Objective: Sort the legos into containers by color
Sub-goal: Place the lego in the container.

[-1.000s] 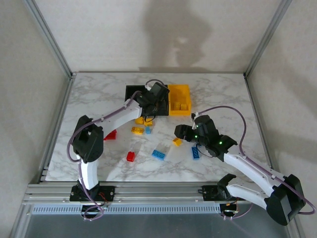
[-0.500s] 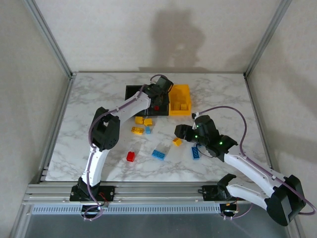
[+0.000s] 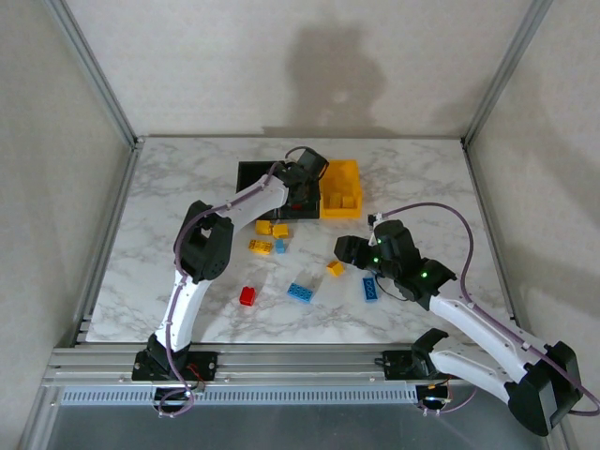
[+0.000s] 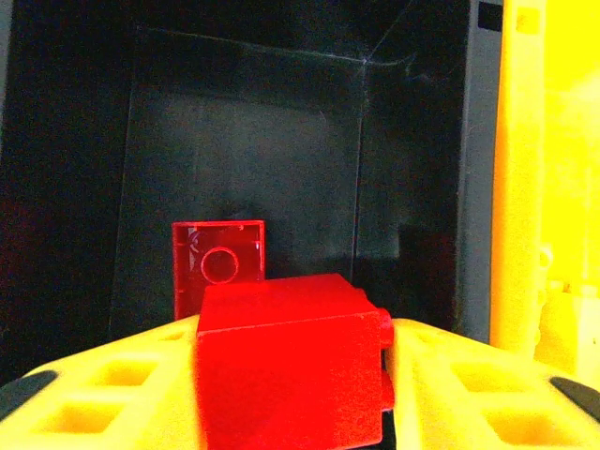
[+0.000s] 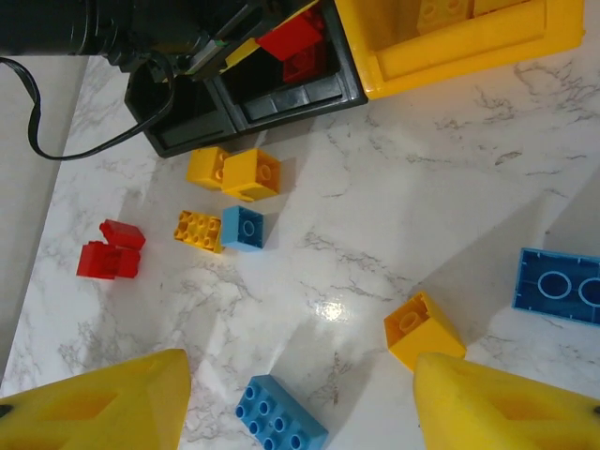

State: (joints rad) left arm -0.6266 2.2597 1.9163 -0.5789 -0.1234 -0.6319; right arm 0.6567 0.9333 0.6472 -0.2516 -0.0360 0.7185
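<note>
My left gripper (image 3: 302,192) is opening around a red lego (image 4: 291,361) over the middle black container (image 4: 281,141), where another red lego (image 4: 218,262) lies. The yellow container (image 3: 340,187) stands to its right and a second black container (image 3: 253,172) to its left. My right gripper (image 5: 300,403) hangs open above the table, a blue lego (image 5: 281,414) below the gap and a yellow lego (image 5: 424,328) near its right finger. Also loose are two yellow legos (image 5: 251,174), a flat yellow one (image 5: 199,230), a small blue one (image 5: 243,228) and red ones (image 5: 111,251).
Another blue lego (image 3: 370,289) lies under my right arm and a red lego (image 3: 247,295) sits toward the front left. Yellow legos (image 3: 345,200) rest inside the yellow container. The left arm's elbow (image 3: 202,246) stands over the table's left-middle part. A metal frame surrounds the table.
The left arm swung right and carried the red lego over the middle black container, then held there. The right gripper drifted slightly right and nearer, still open.
</note>
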